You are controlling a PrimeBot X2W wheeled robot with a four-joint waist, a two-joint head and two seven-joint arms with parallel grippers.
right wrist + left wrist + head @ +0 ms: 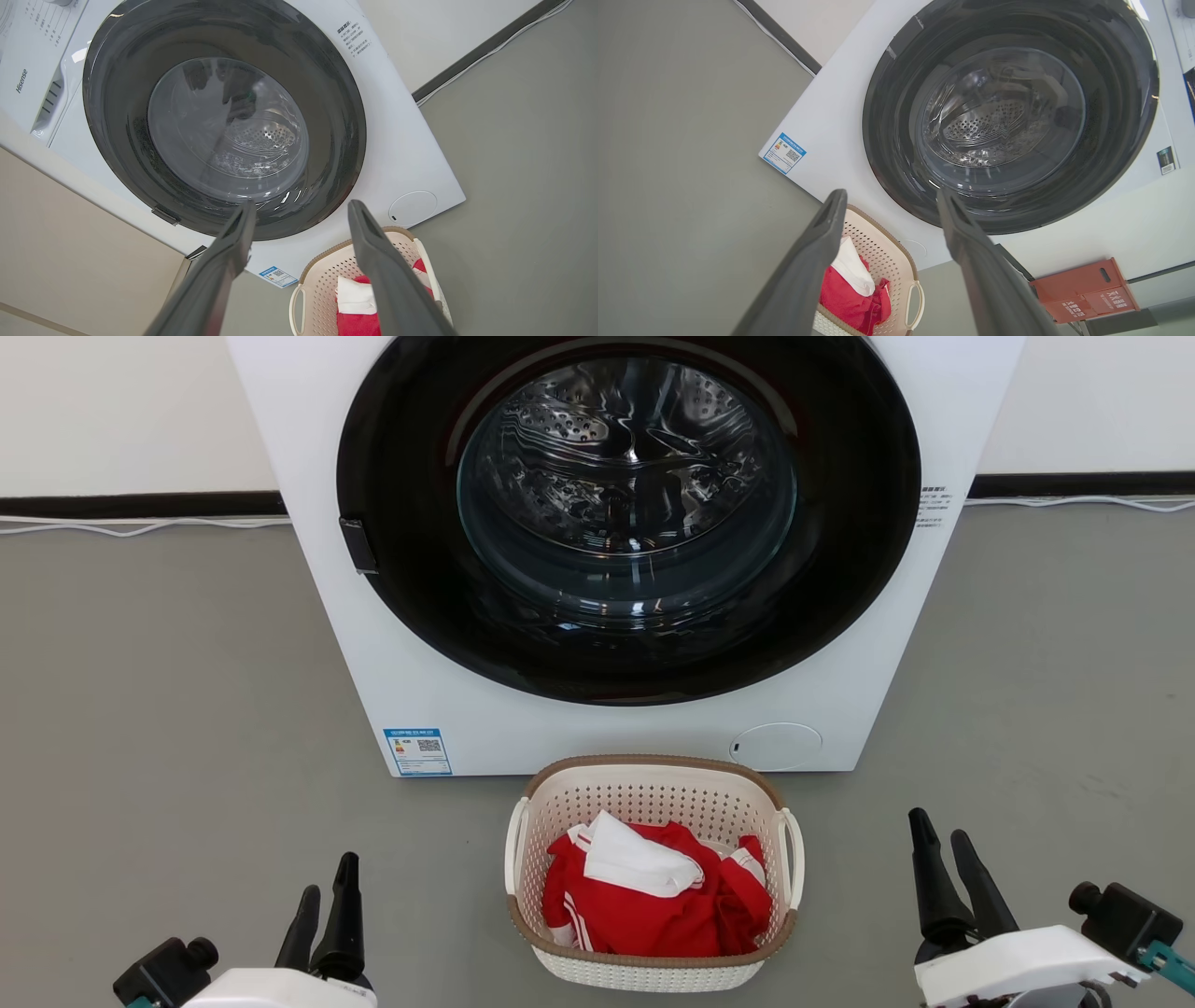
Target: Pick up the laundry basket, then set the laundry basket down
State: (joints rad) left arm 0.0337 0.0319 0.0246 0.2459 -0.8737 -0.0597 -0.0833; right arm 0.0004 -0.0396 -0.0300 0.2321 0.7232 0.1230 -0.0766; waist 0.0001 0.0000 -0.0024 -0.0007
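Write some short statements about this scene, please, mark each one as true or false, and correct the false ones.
1. The laundry basket stands on the floor before the washing machine. True.
2. The washing machine's door is open. False: it is shut.
3. The left gripper grips the basket. False: it is open, apart from the basket, holding nothing.
4. A red garment and a white cloth lie in the basket. True.
5. The right gripper is open and empty. True.
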